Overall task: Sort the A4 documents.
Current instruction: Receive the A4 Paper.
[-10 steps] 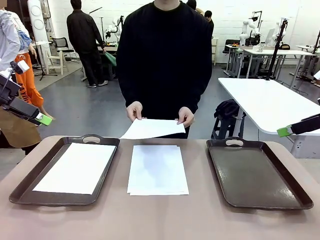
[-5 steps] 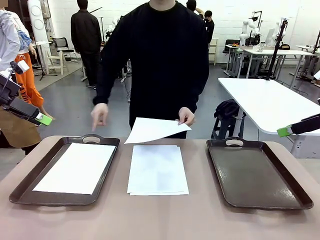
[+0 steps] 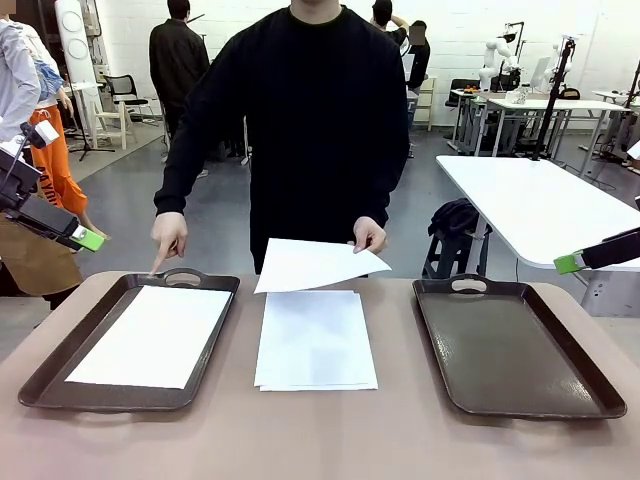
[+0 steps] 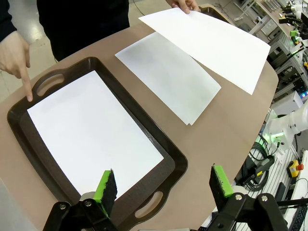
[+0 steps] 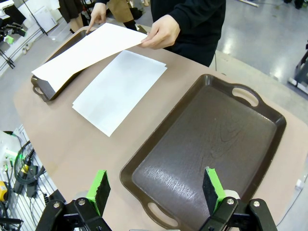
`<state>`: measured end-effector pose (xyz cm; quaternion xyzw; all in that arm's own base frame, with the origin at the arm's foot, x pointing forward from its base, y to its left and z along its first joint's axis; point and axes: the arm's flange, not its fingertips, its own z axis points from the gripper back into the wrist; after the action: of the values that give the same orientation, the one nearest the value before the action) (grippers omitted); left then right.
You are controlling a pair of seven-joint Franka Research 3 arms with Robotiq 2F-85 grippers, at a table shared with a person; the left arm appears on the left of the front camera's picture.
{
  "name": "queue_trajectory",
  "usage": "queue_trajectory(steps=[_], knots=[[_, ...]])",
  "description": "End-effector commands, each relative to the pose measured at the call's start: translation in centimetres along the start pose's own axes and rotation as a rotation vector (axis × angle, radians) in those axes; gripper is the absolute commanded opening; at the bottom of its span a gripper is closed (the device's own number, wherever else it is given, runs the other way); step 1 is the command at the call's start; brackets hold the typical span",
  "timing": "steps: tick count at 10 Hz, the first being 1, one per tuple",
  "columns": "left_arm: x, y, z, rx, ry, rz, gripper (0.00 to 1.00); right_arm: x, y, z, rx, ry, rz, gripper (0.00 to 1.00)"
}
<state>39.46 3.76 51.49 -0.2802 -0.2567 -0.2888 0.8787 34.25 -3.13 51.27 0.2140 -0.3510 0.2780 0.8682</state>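
Observation:
A small stack of white A4 documents (image 3: 316, 340) (image 4: 168, 77) (image 5: 120, 89) lies on the table between two dark brown trays. One more sheet (image 3: 152, 335) (image 4: 91, 130) lies in the left tray (image 3: 50, 378) (image 4: 168, 159). The person holds another sheet (image 3: 315, 264) (image 4: 211, 41) (image 5: 86, 50) in one hand above the stack's far end. Their other hand (image 3: 168, 238) (image 4: 17, 57) points a finger at the left tray's far handle. My left gripper (image 3: 88, 238) (image 4: 162, 183) hangs open above the left tray's near end. Open too, my right gripper (image 3: 570, 263) (image 5: 156, 186) hovers over the right tray.
The right tray (image 3: 520, 350) (image 5: 211, 139) has nothing in it. Bare brown tabletop (image 3: 320, 430) runs along the near edge. A white table (image 3: 540, 200) stands beyond on the right, and other people stand farther back.
The person took one hand off the raised sheet and swung it over to the left tray's far handle, pointing down. The other hand still holds the sheet. Neither arm moved.

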Motion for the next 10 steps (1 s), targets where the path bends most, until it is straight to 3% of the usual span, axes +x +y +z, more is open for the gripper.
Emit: queue_trajectory(steps=[1, 10], knots=[[-0.07, -0.13, 0.04, 0.002, -0.003, -0.002, 1.00, -0.06, -0.12, -0.20, 0.018, -0.007, -0.003, 1.00], [-0.07, -0.13, 0.04, 0.002, -0.003, -0.002, 1.00, -0.06, -0.12, -0.20, 0.018, -0.007, -0.003, 1.00]])
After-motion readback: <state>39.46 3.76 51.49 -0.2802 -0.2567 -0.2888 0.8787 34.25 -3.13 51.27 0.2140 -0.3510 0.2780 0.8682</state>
